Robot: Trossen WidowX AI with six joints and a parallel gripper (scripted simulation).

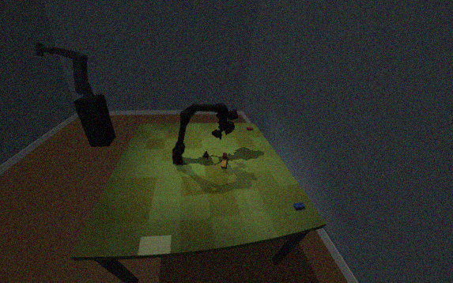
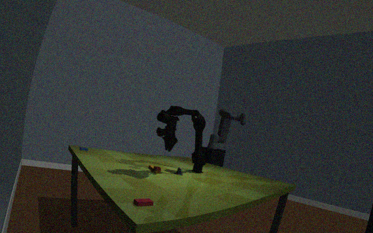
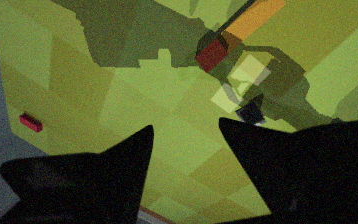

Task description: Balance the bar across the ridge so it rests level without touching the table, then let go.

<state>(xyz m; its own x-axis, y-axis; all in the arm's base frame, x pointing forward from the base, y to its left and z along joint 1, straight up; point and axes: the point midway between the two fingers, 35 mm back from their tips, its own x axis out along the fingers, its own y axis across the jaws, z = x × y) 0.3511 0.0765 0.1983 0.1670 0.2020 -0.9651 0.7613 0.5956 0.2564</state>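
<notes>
The bar (image 1: 224,161) (image 2: 155,168) has a red end and an orange body and lies flat on the green table (image 1: 172,205) (image 2: 207,192); in the wrist view the bar (image 3: 240,30) runs off the top edge. The ridge (image 1: 205,155) (image 2: 178,171) (image 3: 251,112) is a small dark wedge standing beside the bar, apart from it, near the arm's base. My gripper (image 1: 217,134) (image 2: 169,146) (image 3: 185,132) is open and empty, hanging well above the table over the bar and ridge.
A red block (image 1: 250,128) (image 2: 143,202) (image 3: 31,122) lies near one table edge and a blue block (image 1: 299,205) (image 2: 83,149) near another corner. A dark stand with another robot arm (image 1: 94,118) (image 2: 220,130) stands on the floor beside the table.
</notes>
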